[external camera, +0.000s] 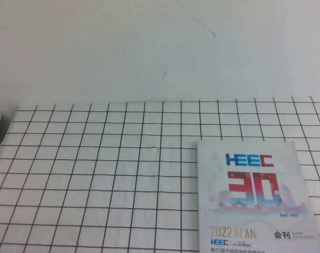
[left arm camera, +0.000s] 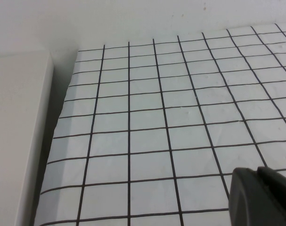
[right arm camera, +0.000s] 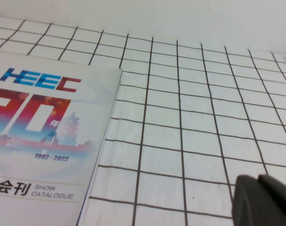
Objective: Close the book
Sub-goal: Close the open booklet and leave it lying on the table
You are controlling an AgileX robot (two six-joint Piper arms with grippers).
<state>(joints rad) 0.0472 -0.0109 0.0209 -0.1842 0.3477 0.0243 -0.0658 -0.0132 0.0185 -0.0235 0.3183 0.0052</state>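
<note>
Apparently shut: the book (external camera: 254, 197) lies flat, cover up, at the near right of the mat (external camera: 96, 174). Risk: a stray nudge catching the cover edge could flip it open or skid it. Right gripper (right arm camera: 265, 200) low over the mat near the book; left gripper (left arm camera: 263, 197) over bare grid. Cannot tell either one's opening or hold. White wall (external camera: 149, 47) behind.

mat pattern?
Mat: white, black grid; best in high view. Left gripper over bare mat, right gripper near book.

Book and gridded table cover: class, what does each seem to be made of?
Book: likely paper, smooth printed cover with slight sheen. Table cover: thin sheet, paper or plastic, judging by faint wrinkles. Left hand and right hand: only dark tips show, over the cover.
</note>
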